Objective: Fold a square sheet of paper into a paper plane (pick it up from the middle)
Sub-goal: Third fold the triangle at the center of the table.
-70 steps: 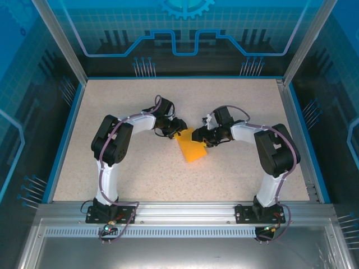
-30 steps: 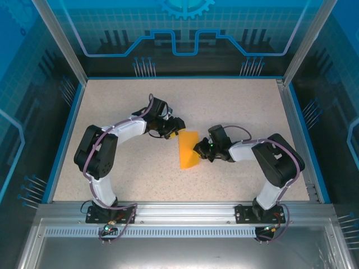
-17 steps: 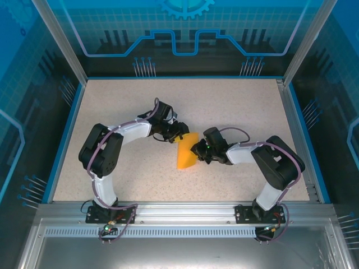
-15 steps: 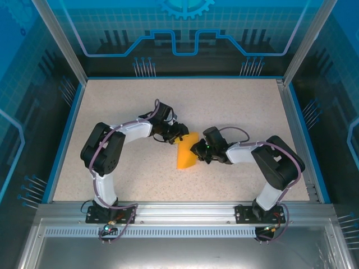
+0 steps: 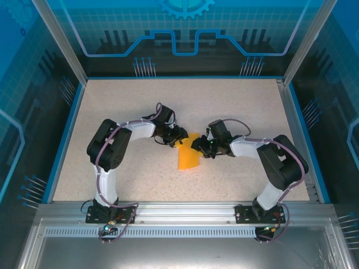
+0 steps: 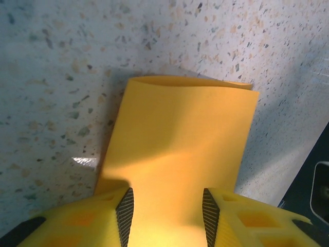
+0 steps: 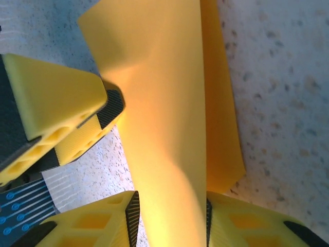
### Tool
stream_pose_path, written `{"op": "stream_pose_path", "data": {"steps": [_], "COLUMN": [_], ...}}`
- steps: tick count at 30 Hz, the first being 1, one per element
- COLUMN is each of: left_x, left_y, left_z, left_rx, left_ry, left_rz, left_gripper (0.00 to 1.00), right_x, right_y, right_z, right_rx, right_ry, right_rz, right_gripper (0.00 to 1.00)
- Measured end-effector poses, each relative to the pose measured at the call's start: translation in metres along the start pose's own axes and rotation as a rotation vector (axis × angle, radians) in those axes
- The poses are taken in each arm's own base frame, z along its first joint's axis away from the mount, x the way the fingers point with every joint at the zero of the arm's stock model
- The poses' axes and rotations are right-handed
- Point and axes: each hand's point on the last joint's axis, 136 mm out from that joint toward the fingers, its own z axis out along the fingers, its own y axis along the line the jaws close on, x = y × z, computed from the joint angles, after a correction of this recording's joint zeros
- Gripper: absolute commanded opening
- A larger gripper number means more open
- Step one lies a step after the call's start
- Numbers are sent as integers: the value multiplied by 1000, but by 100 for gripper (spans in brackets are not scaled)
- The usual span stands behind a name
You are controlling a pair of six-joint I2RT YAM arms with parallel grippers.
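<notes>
The square sheet of paper (image 5: 188,158) lies near the middle of the speckled table (image 5: 123,101), a folded orange-yellow shape a little below the centre of the overhead frame. Both arms reach in to its upper end. The left gripper (image 5: 179,138) comes at the top edge from the left and the right gripper (image 5: 196,147) from the right, so the two heads sit close together over the paper.

In the left wrist's view the paper (image 6: 180,144) runs up the frame from between the yellow fingers (image 6: 77,221). It is broad and face-on, with its far edge curled over near the top. The left gripper (image 6: 167,208) has its fingers standing apart, and the sheet fills the gap from one black pad to the other. I cannot tell whether they are squeezing it.

In the right wrist's view the paper (image 7: 169,103) rises as a tall strip through the centre, with a second layer showing along its right side. The right gripper (image 7: 170,216) at the bottom edge has its fingers spread, one on either side of the strip. At the left of that frame one finger (image 7: 56,98) of the left gripper touches the paper's side with its pad.
</notes>
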Motion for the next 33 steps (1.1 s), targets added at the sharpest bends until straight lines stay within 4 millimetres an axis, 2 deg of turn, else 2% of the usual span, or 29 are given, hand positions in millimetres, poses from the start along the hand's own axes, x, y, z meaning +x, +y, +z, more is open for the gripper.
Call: {"op": "stream_pose_path", "data": {"steps": [4, 12, 17, 22, 28, 30, 33], "left_x": [-3, -9, -12, -10, 15, 33, 70], "left_y": [-3, -8, -13, -18, -34, -41, -49], "left_z": [2, 4, 2, -8, -51, -60, -59], "left_rx": [2, -5, -7, 1, 32, 24, 23], "left_ry": [-2, 2, -5, -26, -123, -162, -188], "left_rz": [19, 81, 122, 180, 345, 447, 642], "left_gripper": [43, 44, 50, 54, 56, 55, 55], "right_x": [-6, -22, -26, -27, -26, -26, -27], "right_y": [1, 10, 3, 5, 4, 2, -1], "right_z": [1, 1, 1, 1, 0, 0, 1], "right_rx": [-10, -15, -3, -14, -15, -14, -10], "right_ry": [39, 67, 70, 73, 81, 86, 89], "right_rz": [-37, -117, -108, -93, -72, -67, -52], "right_gripper": [35, 19, 10, 10, 12, 12, 12]}}
